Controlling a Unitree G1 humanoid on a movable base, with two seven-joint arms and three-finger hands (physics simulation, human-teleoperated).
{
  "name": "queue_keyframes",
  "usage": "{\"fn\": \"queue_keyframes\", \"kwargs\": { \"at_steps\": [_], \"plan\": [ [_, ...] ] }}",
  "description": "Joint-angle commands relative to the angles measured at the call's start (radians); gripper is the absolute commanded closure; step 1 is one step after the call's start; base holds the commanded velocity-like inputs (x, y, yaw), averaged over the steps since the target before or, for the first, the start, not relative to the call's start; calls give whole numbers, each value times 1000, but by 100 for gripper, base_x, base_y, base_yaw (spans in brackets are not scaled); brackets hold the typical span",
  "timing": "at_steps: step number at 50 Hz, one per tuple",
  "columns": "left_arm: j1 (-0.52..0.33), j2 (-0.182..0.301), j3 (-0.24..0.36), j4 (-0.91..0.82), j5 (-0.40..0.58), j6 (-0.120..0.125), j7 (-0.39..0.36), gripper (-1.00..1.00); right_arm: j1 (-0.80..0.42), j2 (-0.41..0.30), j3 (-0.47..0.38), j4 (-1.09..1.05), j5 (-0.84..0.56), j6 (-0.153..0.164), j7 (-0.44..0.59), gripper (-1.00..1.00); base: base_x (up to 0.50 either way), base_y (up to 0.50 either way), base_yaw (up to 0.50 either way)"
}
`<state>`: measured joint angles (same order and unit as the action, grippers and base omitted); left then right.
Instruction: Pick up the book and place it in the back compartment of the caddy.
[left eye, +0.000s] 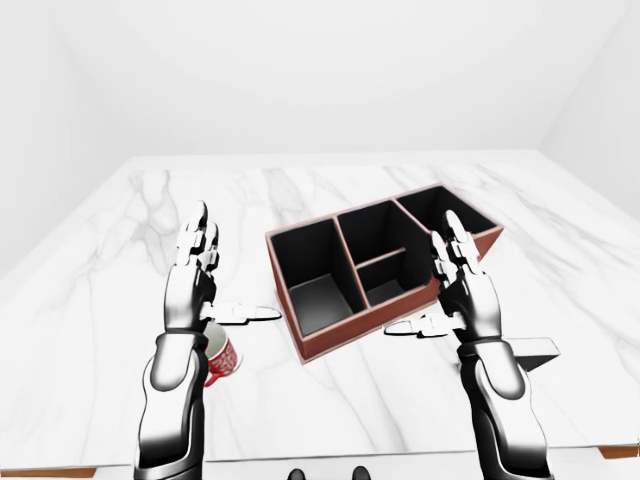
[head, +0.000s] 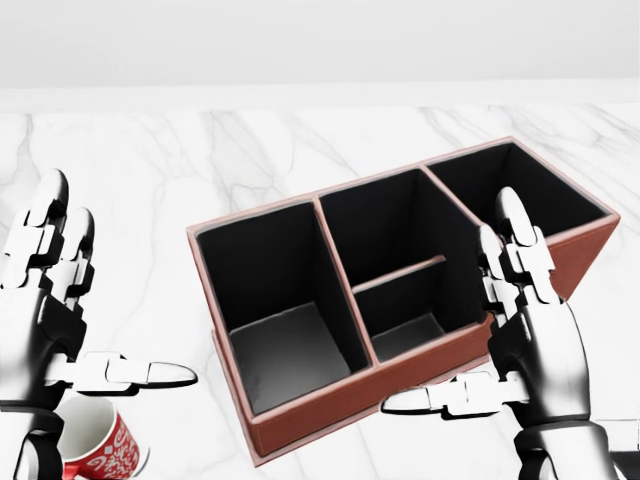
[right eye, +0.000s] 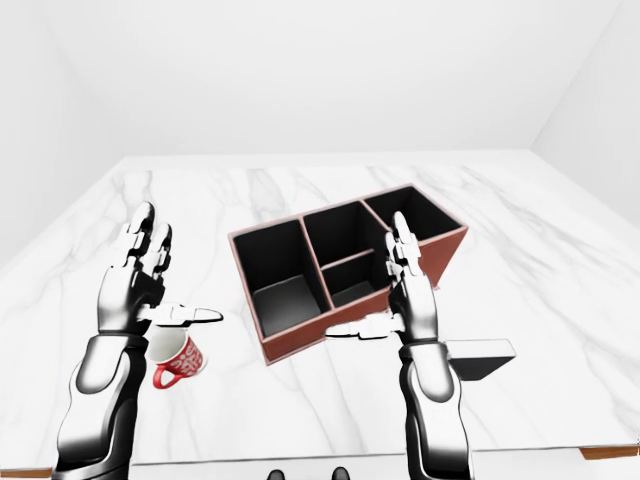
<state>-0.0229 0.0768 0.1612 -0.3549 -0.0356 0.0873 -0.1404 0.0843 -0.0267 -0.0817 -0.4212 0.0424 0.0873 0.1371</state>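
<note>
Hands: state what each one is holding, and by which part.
Nothing is held. The left hand and right hand are both open above the table. The book lies untouched beside the right arm.

A bare simulated test room rather than any lived-in place: plain white walls (left eye: 300, 70) close in a white marble tabletop (left eye: 120, 260). On it stand only a brown compartmented caddy (head: 330, 400), a red mug (right eye: 178, 360) and a book
</note>
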Motion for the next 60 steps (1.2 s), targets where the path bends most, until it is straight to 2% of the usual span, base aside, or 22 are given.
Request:
{"fn": "queue_keyframes", "kwargs": {
  "at_steps": [1, 7, 22, 30, 31, 42, 60],
  "plan": [
    [1, 0, 5, -3, -3, 0, -3, -100, -4, 0, 5, 7, -25, 0, -15, -100, 39, 0, 0],
    [0, 1, 4, 1, -4, 0, -1, -100, -25, 2, 11, 33, -81, 0, -67, -100, 6, 0, 0],
    [1, 3, 9, -7, -7, 0, -2, -100, -16, -1, 12, 1, -95, 0, -59, -100, 0, 0, 0],
    [1, 3, 10, -15, -6, 0, -3, -100, -17, -10, 3, -27, -163, 0, -57, -100, 0, 0, 0],
    [6, 3, 6, -21, -3, 0, -5, -100, -61, -85, -48, -87, -259, 0, -44, -100, 0, 0, 0],
    [9, 0, 10, -33, -2, 0, -10, -100, -48, -43, -61, -96, -340, 0, 0, -100, 0, 0, 0],
    [12, -1, 10, -37, 0, 0, -10, -100, -50, -67, -115, -97, -435, 0, 33, -100, 0, 0, 0]
  ]
}}
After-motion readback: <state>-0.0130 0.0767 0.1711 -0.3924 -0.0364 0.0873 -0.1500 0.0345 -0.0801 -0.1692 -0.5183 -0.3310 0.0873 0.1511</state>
